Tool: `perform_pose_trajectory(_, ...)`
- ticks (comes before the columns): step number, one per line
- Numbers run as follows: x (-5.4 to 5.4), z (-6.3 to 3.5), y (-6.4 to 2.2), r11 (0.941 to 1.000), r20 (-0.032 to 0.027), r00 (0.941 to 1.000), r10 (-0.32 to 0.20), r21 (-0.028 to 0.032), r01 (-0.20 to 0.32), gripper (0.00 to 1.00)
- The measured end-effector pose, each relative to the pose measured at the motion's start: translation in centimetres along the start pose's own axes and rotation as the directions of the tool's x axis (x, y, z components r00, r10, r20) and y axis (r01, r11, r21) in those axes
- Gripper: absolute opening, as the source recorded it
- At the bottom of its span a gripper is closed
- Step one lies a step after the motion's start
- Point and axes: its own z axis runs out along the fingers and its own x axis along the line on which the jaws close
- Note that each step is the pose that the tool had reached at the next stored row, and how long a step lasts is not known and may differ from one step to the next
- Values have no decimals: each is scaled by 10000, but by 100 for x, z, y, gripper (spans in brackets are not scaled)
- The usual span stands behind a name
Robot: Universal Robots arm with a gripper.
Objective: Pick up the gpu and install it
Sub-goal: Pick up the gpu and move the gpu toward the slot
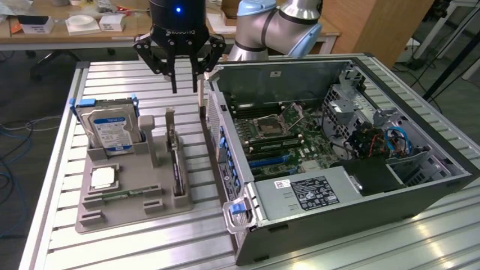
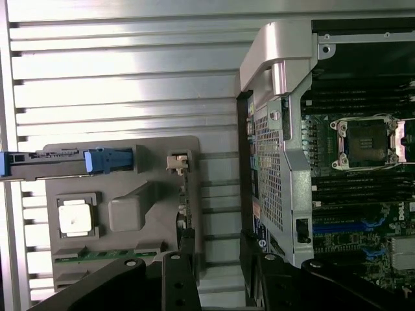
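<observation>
Two fingers (image 1: 174,79) hang well apart on the gripper (image 1: 185,87), and nothing sits between them, so the jaws are open and empty. The gripper hovers over the slatted metal table (image 1: 112,79), just off the rear corner of the open computer case (image 1: 375,219) and above the far end of the grey parts tray (image 1: 127,216). And the gpu (image 1: 175,163)? It's down in that tray, standing on its long edge in the slot nearest the case, metal bracket end towards the gripper, clear of the fingertips. From the wrist view the gpu (image 2: 184,194) is a thin dark line along the tray's (image 2: 117,152) edge, one black finger (image 2: 183,259) of the gripper (image 2: 214,259) crossing over its near end and bare table slats showing in the gap between the jaws. Sharing the tray, a hard drive (image 1: 111,130) with a blue label stands upright at the exterior view's left, a square processor chip (image 1: 103,179) lies flat in front of it, and a narrow green memory stick (image 1: 123,194) lies just in front of that. Inside the case, the motherboard (image 1: 293,135) lies exposed.
</observation>
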Motion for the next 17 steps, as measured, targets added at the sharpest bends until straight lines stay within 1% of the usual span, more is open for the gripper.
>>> perform_pose_trajectory(9,0,8,0,10000,1,10000,0,-1,0,41)
perform_pose_trajectory(17,2,95,-4,10000,1,10000,0,-1,0,41)
